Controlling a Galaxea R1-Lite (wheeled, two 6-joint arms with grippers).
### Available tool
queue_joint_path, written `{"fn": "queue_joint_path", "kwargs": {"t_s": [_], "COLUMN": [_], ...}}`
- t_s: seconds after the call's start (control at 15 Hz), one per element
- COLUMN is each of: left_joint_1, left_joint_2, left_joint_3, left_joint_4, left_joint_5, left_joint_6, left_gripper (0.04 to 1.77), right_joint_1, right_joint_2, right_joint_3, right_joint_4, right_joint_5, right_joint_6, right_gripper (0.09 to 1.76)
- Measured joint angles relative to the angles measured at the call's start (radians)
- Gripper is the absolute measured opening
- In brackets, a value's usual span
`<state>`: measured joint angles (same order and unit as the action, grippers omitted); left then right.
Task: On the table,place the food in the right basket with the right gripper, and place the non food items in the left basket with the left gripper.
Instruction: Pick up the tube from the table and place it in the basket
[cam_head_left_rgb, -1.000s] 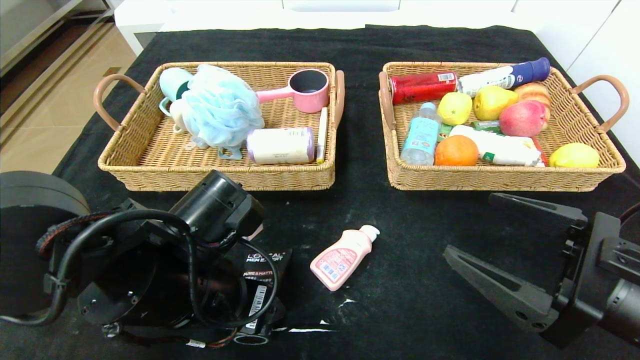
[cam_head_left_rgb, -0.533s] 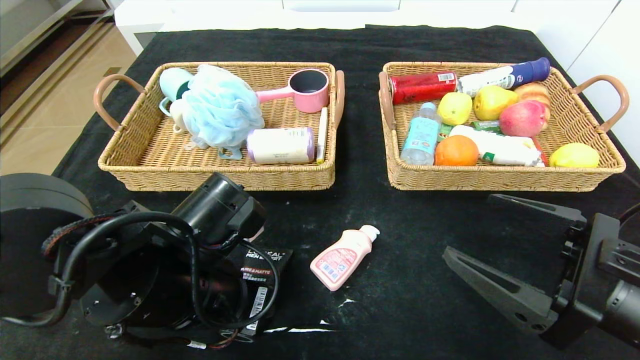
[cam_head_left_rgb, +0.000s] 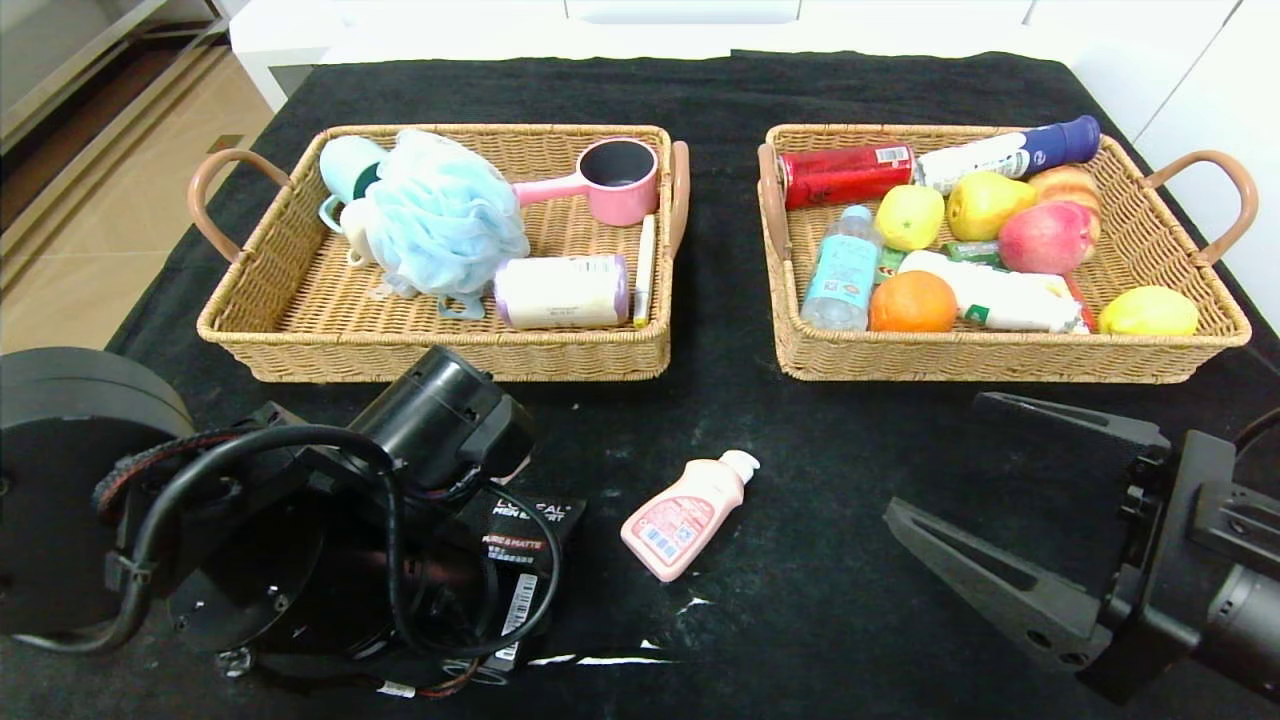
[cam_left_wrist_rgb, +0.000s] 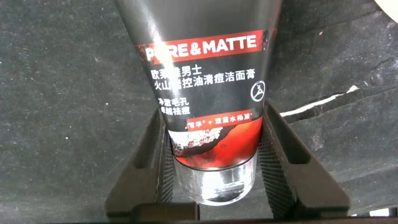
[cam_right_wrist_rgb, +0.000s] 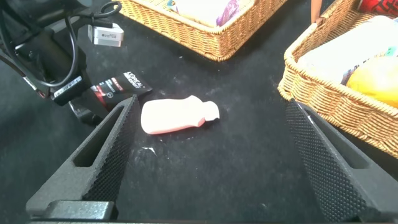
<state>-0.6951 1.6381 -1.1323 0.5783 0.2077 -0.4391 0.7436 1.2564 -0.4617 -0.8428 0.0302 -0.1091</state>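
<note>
Now tube (cam_left_wrist_rgb: 207, 106) sits clamped between left gripper (cam_left_wrist_rgb: 212, 155) fingers (cam_left_wrist_rgb: 278, 149), narrower than before; right gripper (cam_head_left_rgb: 985, 490) wide.

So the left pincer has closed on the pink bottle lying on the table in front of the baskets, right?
Not quite. The left pincer has closed on the black face wash tube, as the left wrist view shows. The pink bottle lies untouched on the table beside it.

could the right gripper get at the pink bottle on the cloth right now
Probably yes. The right gripper is open and well above the table, and the pink bottle lies alone on bare black cloth toward the left gripper's side, with nothing between them.
</note>
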Motion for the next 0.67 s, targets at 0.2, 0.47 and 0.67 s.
{"fn": "queue_joint_path", "kwargs": {"t_s": [0.2,0.47,0.67], "left_joint_1": [-0.001,-0.001,0.000], "left_joint_2": [-0.009,-0.052,-0.111], "left_joint_3": [0.000,0.002,0.001], "left_joint_4": [0.003,0.004,0.004], "left_joint_5": [0.001,-0.001,0.001], "left_joint_6": [0.000,0.000,0.003], "left_gripper": [0.84,0.84,0.84], "right_joint_1": [0.000,0.001,0.001], "right_joint_2": [0.000,0.000,0.001], "right_joint_3": [0.001,0.001,0.001], "right_joint_4": [0.000,0.000,0.001], "right_joint_5": [0.000,0.000,0.000], "right_joint_6": [0.000,0.000,0.000], "right_gripper": [1.71,1.71,1.71]}}
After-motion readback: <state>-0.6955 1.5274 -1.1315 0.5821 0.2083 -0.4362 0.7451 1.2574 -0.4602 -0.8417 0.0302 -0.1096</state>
